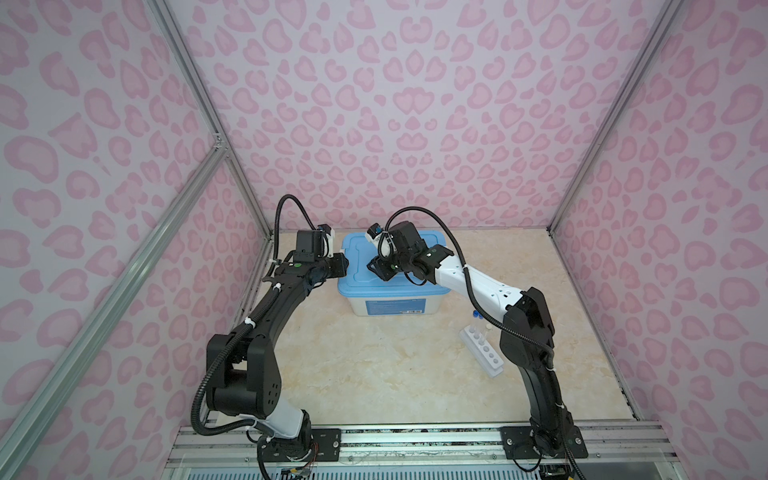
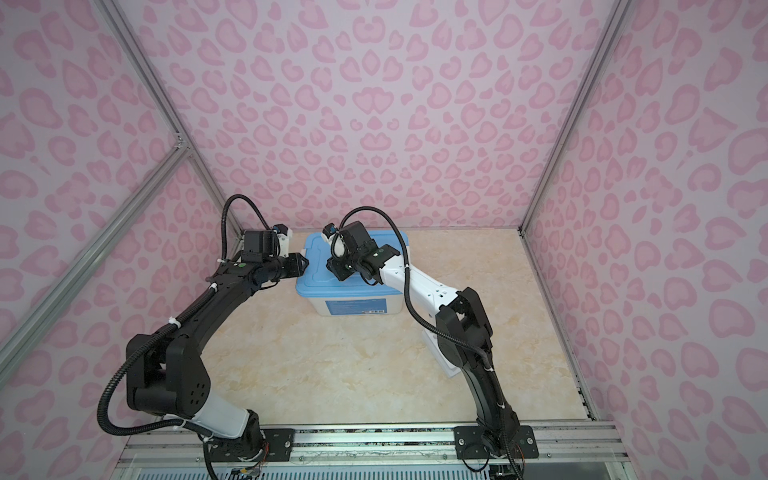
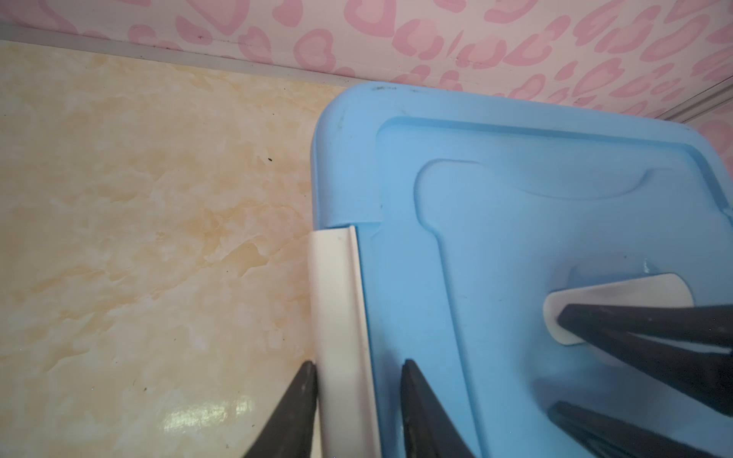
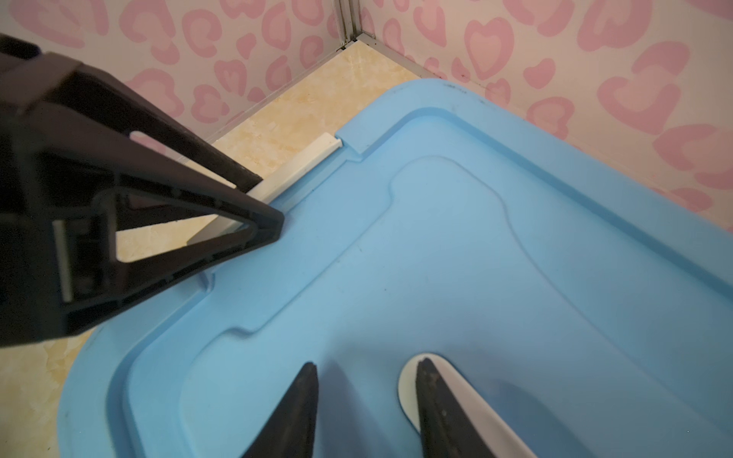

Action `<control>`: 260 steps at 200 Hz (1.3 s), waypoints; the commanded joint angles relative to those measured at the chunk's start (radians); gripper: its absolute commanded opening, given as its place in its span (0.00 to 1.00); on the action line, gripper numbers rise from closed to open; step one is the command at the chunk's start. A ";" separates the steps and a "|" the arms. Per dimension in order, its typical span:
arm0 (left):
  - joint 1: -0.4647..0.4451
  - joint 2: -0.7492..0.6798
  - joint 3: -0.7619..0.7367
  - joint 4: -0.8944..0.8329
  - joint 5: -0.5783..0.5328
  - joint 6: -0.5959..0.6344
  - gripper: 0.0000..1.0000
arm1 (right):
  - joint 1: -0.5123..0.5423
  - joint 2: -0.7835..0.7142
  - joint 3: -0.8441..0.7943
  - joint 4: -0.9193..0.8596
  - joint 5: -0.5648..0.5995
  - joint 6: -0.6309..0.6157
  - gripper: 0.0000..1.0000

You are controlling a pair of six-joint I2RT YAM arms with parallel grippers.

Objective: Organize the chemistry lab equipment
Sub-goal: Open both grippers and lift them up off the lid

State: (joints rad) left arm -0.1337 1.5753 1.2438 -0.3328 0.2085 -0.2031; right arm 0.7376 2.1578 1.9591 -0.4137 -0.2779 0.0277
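On the tabletop (image 1: 374, 365) — a long white rack (image 1: 482, 351), holes upward.

The left arm (image 1: 266, 316) and right arm (image 1: 528, 324) are built of matte black links, each broken by one white shell segment. Black corrugated conduit (image 1: 198, 399) is fastened along them with white zip ties. Green dots (image 1: 297, 264) are marked near the wrists. Black base plates (image 1: 513, 440) are fixed with screws. The fingers (image 4: 261, 222) are formed as black triangular open frames.
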 commanded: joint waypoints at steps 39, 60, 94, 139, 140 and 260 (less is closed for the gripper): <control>-0.023 0.016 0.013 -0.026 0.006 0.017 0.37 | -0.002 0.014 -0.026 -0.157 -0.001 0.020 0.42; -0.027 0.016 0.016 -0.028 0.000 0.017 0.37 | -0.004 0.014 -0.030 -0.155 -0.001 0.021 0.42; -0.027 0.001 0.031 -0.038 -0.008 0.025 0.39 | -0.004 0.010 -0.024 -0.153 -0.002 0.024 0.42; -0.027 -0.047 0.095 -0.064 -0.007 0.047 0.54 | -0.010 0.008 -0.018 -0.151 -0.010 0.034 0.42; -0.027 -0.047 0.095 -0.064 -0.006 0.047 0.54 | -0.010 0.007 -0.017 -0.152 -0.010 0.035 0.42; 0.075 -0.411 -0.135 0.244 -0.126 0.003 0.98 | -0.191 -0.596 -0.418 0.086 0.278 -0.018 0.76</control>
State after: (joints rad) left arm -0.0788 1.2282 1.1782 -0.2348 0.1490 -0.1802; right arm 0.5915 1.7012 1.7386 -0.4911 -0.1825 0.0372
